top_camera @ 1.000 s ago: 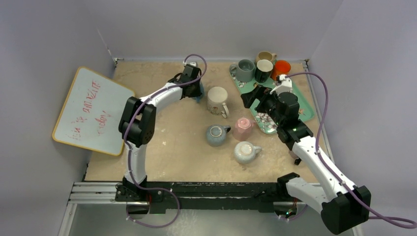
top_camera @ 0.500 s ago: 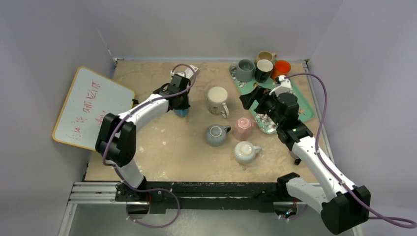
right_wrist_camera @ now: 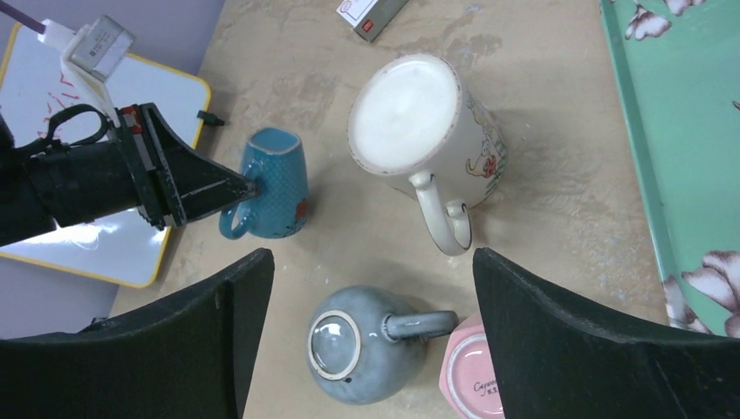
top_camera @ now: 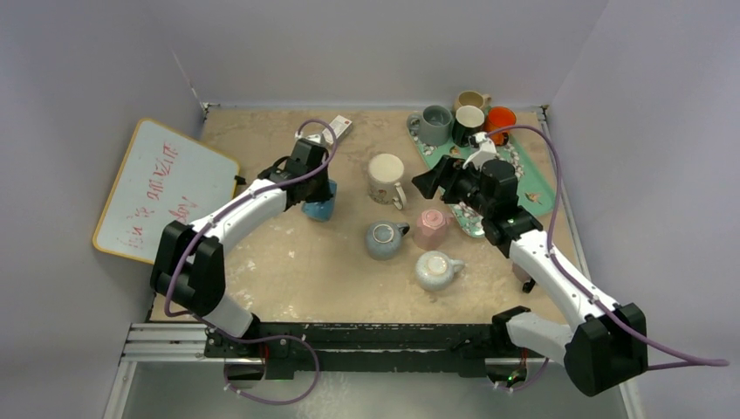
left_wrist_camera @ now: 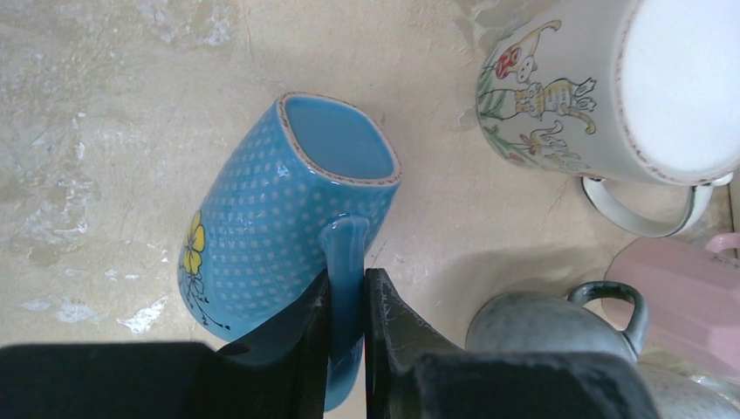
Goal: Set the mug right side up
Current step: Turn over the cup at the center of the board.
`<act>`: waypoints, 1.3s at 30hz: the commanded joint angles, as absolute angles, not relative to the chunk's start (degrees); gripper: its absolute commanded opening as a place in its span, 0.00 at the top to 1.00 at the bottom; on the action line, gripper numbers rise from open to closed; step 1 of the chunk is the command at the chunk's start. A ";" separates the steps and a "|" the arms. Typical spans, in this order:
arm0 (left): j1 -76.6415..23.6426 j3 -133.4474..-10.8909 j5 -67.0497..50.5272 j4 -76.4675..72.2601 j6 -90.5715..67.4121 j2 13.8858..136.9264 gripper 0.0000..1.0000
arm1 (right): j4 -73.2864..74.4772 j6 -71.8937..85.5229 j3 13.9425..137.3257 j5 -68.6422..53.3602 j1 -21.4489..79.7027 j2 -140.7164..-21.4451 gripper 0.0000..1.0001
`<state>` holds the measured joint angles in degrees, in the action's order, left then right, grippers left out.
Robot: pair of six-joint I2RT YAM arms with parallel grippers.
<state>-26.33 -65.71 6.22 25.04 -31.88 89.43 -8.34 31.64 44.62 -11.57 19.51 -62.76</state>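
Left arm (top_camera: 253,202) is doing the work. From its base at the near edge it kinks out to an elbow on the left, then the forearm runs toward about 2 o'clock across the table (top_camera: 288,262), ending with the wrist over the blue mug (left_wrist_camera: 262,209).

The left gripper (left_wrist_camera: 347,288) is clamped tight on the mug's handle (left_wrist_camera: 346,240), one finger (left_wrist_camera: 384,305) on each side and no daylight between them.

The right arm (top_camera: 550,271) stretches from its base toward 11 o'clock. The right gripper (right_wrist_camera: 371,262) has its jaws spread wide with nothing in them, hanging above the grey mug (right_wrist_camera: 366,345) and pink mug (right_wrist_camera: 476,375).

The blue mug sits left of the table's middle, at roughly 8 o'clock from the cream mug (top_camera: 386,177) and well apart from it, with the whiteboard (top_camera: 161,196) off at its 9 o'clock.

In the left wrist view its long axis runs from 7 o'clock (flower end) to 1 o'clock. The 1 o'clock end is a squarish, brown-ringed face that looks shallow, so I'd say it's the base. The handle points at 6 o'clock, into the fingers. From the right wrist view it's near upright, narrow ringed end on top.

I can't tell if its lower end is touching the table.
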 commanded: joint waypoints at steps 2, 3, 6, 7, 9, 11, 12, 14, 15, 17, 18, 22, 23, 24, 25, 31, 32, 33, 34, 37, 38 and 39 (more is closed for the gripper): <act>-26.03 -64.92 3.58 21.18 -31.80 85.61 1.00 | -13.32 30.22 44.69 -15.73 19.73 -62.05 0.17; -25.95 -65.24 2.16 21.20 -32.44 85.41 1.00 | -14.27 29.97 44.27 -16.70 19.92 -62.05 0.18; -25.75 -66.04 -2.85 20.59 -35.43 84.64 1.00 | -18.62 28.74 43.25 -16.22 21.84 -61.85 0.22; -25.65 -65.96 -4.50 19.94 -36.65 84.38 1.00 | -19.88 27.77 42.87 -15.17 23.11 -61.60 0.22; -25.58 -65.83 -6.59 19.19 -38.64 83.85 1.00 | -22.27 24.98 42.04 -12.34 26.94 -61.28 0.23; -25.58 -65.68 -7.27 18.77 -39.92 83.24 1.00 | -24.70 22.26 41.32 -9.88 29.91 -61.53 0.24; -25.53 -65.51 -7.15 18.63 -40.42 82.89 1.00 | -25.98 21.48 41.05 -9.08 31.41 -61.87 0.24; -25.22 -65.20 -7.16 18.34 -41.47 82.25 1.00 | -28.40 20.86 40.52 -7.67 34.26 -62.68 0.25; -24.81 -65.02 -7.65 18.08 -42.40 81.87 1.00 | -29.76 20.71 40.22 -6.54 35.58 -63.19 0.26; -24.18 -64.44 -8.57 17.27 -43.94 81.31 1.00 | -32.73 19.90 39.86 -3.44 38.54 -64.53 0.29; -23.86 -64.16 -8.95 17.06 -44.74 81.08 1.00 | -33.86 19.50 39.83 -0.95 40.26 -65.50 0.29; -23.32 -63.75 -9.22 16.37 -47.31 79.77 1.00 | -48.53 13.18 37.44 6.51 46.41 -72.17 0.32; -23.11 -63.72 -9.41 16.16 -48.18 79.24 1.00 | -51.87 10.77 37.35 7.42 47.71 -74.08 0.32; -22.99 -63.64 -9.55 15.79 -48.96 78.85 1.00 | -54.65 8.34 37.55 8.62 49.01 -75.95 0.31; -22.95 -63.63 -9.72 15.31 -49.61 78.37 1.00 | -56.07 6.47 37.75 9.48 50.16 -77.12 0.30; -22.85 -64.43 -9.96 14.74 -52.50 76.33 1.00 | -72.76 -5.78 39.06 16.57 58.58 -87.88 0.23; -22.85 -64.40 -10.01 14.72 -52.69 76.03 1.00 | -74.35 -6.23 39.56 18.15 59.54 -89.61 0.22; -22.85 -64.28 -9.90 14.58 -52.80 75.75 1.00 | -76.39 -6.69 39.88 19.90 60.63 -91.42 0.22; -22.85 -64.21 -9.81 14.52 -52.90 75.50 1.00 | -78.78 -7.43 40.24 21.42 61.52 -93.41 0.22; -22.85 -63.79 -9.82 14.33 -53.04 75.02 1.00 | -84.98 -9.87 42.10 29.27 64.17 -98.34 0.19; -22.85 -63.56 -9.98 14.27 -53.26 74.91 1.00 | -85.36 -10.03 43.22 31.45 64.60 -99.56 0.18; -22.85 -63.15 -10.14 14.08 -53.57 74.72 1.00 | -84.94 -9.72 44.63 32.83 64.74 -100.51 0.17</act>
